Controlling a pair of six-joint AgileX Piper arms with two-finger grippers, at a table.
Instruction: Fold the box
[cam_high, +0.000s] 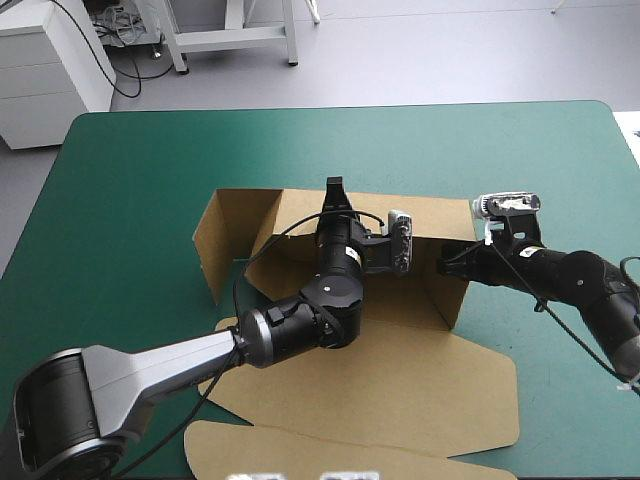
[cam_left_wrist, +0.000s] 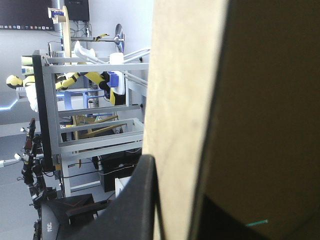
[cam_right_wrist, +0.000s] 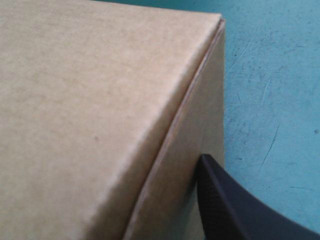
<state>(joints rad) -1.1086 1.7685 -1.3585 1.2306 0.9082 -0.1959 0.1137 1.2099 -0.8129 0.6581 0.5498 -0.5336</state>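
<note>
Open teal-green cover (cam_high: 130, 170) runs along the tabletop's far edge, both far corners and the left edge, giving free passage. The box (cam_high: 215, 240), walls raised, fills the middle; its flat lid (cam_high: 420, 390) covers the near edge. The left arm (cam_high: 300, 325) crosses the box's interior, the left gripper (cam_high: 334, 188) at the far wall. The right gripper (cam_high: 447, 267), part open around the right wall, blocks that side.

In the high view we look from above and behind, forward and down, on most of the table (cam_high: 130, 180). The left wrist view stands very near a raised wall of the box (cam_left_wrist: 180, 90) and looks level past it into the room. The right wrist view is close upon a corner of the box, facing down. All three share the box.
</note>
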